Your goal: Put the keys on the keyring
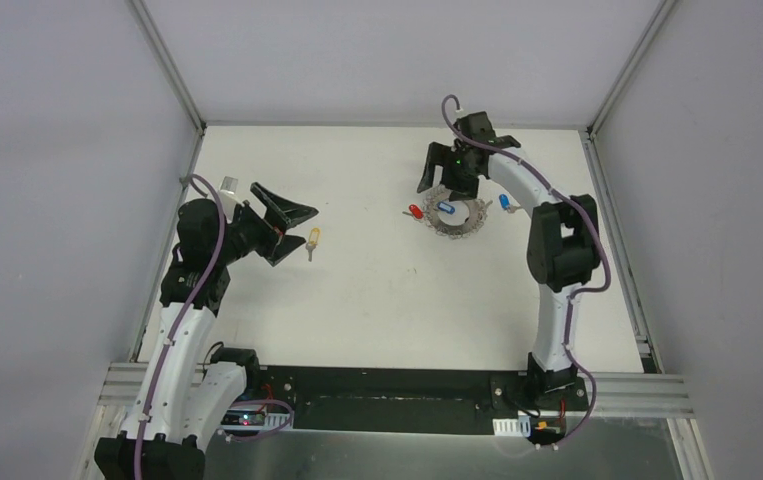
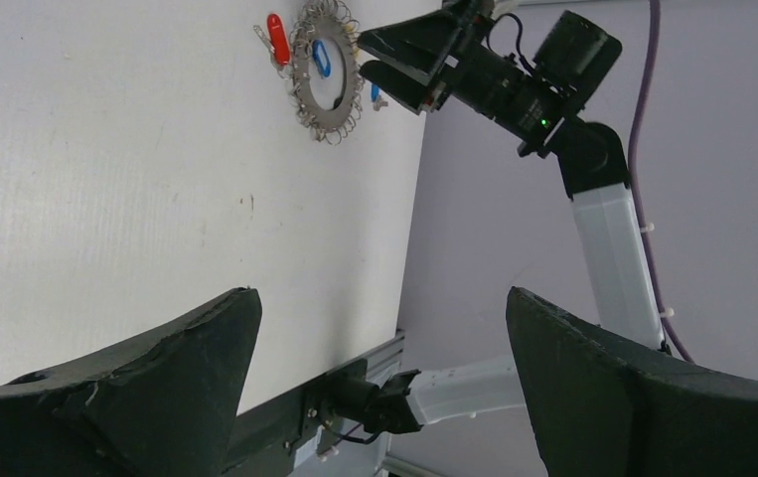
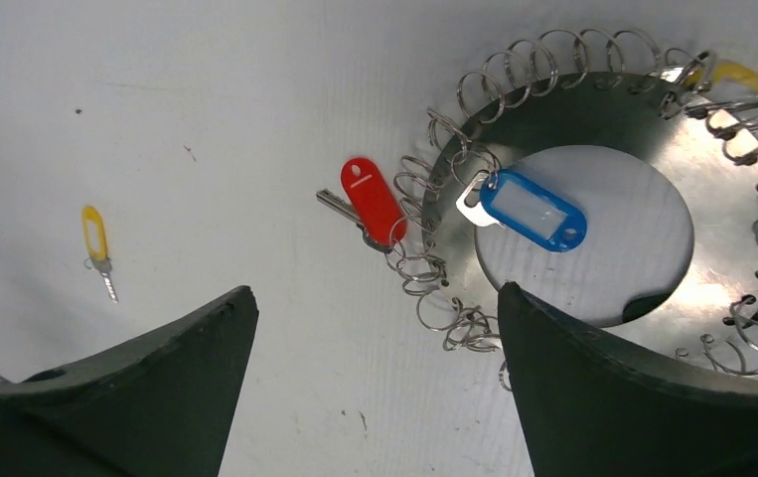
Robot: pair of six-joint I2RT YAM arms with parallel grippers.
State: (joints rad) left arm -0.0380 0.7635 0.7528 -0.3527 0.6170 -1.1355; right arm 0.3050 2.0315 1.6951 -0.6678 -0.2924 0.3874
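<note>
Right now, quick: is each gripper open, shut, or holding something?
Left gripper: open, holding nothing.
Right gripper: open, holding nothing, close to the keyring.

The keyring is shiny silver-grey, edged with a repeating pattern of wire loops. There is a red key, a blue key with a pale window, and a yellow key; a yellow strip at the ring's edge may be another tag. The tabletop is white with dark specks.
</note>
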